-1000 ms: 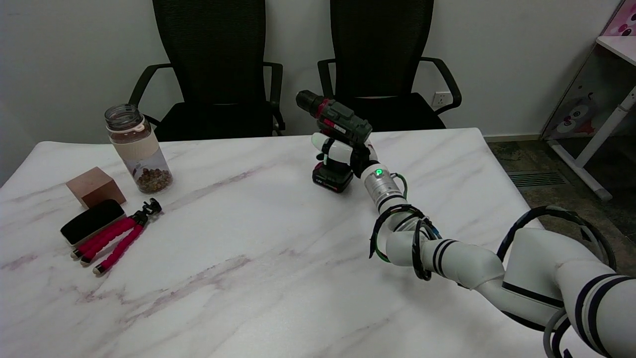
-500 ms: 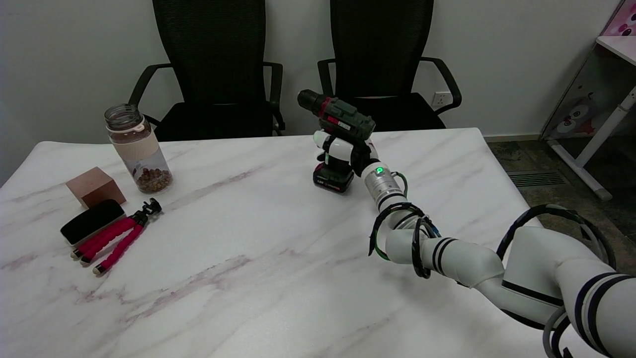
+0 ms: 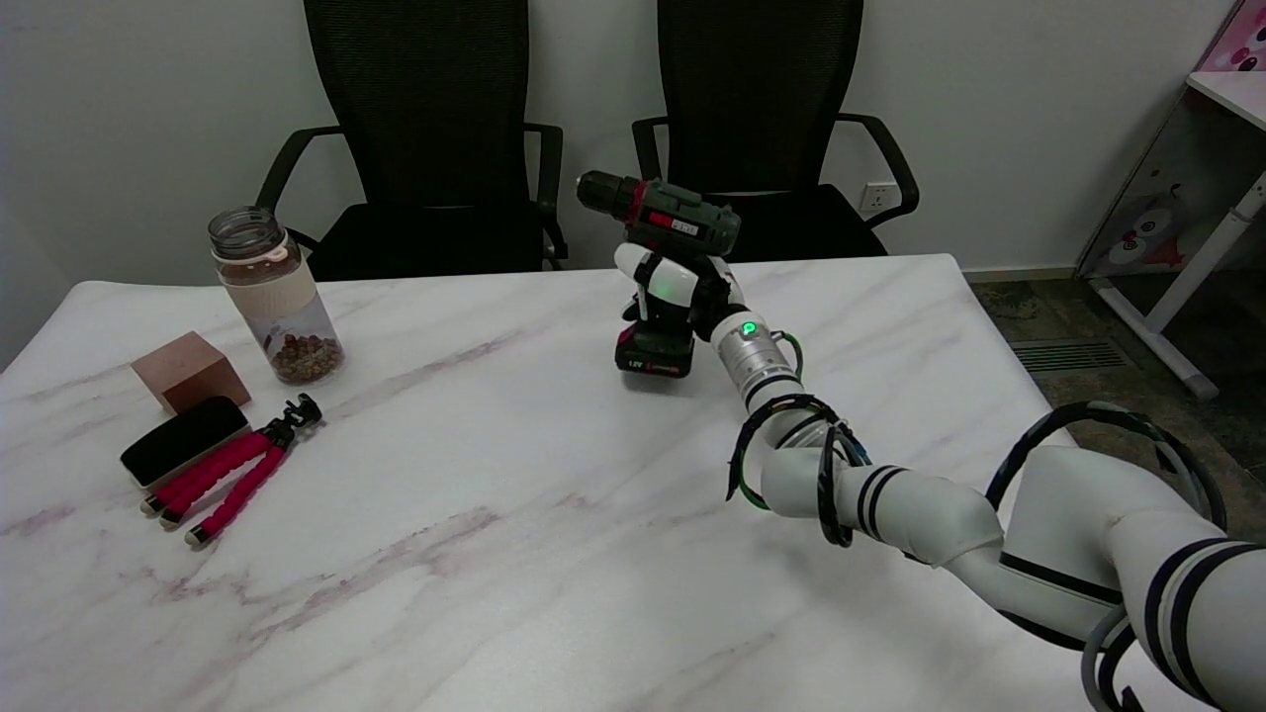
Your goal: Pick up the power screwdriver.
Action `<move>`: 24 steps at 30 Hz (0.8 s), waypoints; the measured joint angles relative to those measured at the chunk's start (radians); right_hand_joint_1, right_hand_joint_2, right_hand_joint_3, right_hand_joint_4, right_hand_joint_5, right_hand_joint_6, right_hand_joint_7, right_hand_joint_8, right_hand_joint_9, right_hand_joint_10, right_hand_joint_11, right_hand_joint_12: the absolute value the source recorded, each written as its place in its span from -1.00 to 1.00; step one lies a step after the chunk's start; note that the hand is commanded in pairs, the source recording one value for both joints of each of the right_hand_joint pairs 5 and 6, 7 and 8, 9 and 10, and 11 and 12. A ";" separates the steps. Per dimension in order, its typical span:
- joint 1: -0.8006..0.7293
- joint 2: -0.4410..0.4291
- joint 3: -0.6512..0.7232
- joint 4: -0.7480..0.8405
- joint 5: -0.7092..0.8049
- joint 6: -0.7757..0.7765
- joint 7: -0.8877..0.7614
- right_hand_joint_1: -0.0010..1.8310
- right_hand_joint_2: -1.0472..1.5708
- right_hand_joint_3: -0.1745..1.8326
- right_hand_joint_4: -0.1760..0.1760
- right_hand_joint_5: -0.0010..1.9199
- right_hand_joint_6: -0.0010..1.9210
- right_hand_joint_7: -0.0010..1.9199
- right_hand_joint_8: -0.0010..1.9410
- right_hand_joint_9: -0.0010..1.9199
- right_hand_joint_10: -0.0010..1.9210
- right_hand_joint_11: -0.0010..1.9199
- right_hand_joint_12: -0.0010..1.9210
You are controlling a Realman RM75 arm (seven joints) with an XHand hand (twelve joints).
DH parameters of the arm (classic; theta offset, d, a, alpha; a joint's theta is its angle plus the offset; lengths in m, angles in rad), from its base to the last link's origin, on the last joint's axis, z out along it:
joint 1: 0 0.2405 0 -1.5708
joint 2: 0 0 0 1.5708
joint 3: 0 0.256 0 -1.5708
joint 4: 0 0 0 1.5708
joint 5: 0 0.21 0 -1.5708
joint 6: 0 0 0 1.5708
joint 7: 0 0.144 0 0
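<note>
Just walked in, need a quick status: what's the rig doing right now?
The right hand grips the power screwdriver around its handle, fingers wrapped on it. The tool is upright, chuck pointing to the picture's left, battery base low over the marble table; whether it has cleared the surface cannot be told. At the table's left sit a jar, a wooden block, a black case and a red-legged mini tripod, all untouched.
</note>
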 measured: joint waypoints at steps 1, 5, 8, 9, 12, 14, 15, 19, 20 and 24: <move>0.000 0.001 0.000 -0.004 0.000 0.000 0.000 -0.12 0.12 0.15 0.09 0.77 0.77 0.77 0.75 1.00 1.00 1.00 1.00; 0.002 0.007 -0.001 -0.026 -0.002 0.005 0.000 -0.13 0.11 0.13 1.00 0.93 0.93 0.93 0.91 1.00 1.00 1.00 1.00; 0.003 0.011 -0.002 -0.043 -0.004 0.008 -0.001 -0.14 0.14 0.08 1.00 0.99 0.99 0.99 0.97 1.00 1.00 1.00 1.00; 0.004 0.014 -0.003 -0.050 -0.004 0.010 -0.001 -0.15 0.16 0.05 1.00 1.00 1.00 1.00 0.98 1.00 1.00 1.00 1.00; 0.005 0.020 -0.004 -0.072 -0.007 0.016 -0.001 -0.16 0.23 -0.01 1.00 1.00 1.00 1.00 0.98 1.00 1.00 1.00 1.00; 0.006 0.025 -0.005 -0.089 -0.013 0.019 -0.002 -0.16 0.26 -0.03 1.00 1.00 1.00 1.00 0.98 1.00 1.00 1.00 1.00; 0.007 0.028 -0.005 -0.099 -0.016 0.021 -0.003 -0.16 0.27 -0.04 1.00 1.00 1.00 1.00 0.98 1.00 1.00 1.00 1.00; 0.009 0.038 -0.005 -0.133 -0.026 0.027 -0.019 -0.15 0.30 -0.02 1.00 1.00 1.00 1.00 0.98 1.00 1.00 1.00 1.00; 0.009 0.040 -0.005 -0.143 -0.028 0.027 -0.027 -0.15 0.31 -0.01 1.00 1.00 1.00 1.00 0.98 1.00 1.00 1.00 1.00; 0.015 0.051 -0.002 -0.186 -0.033 0.036 -0.060 -0.13 0.35 0.01 1.00 1.00 1.00 1.00 0.98 1.00 1.00 1.00 1.00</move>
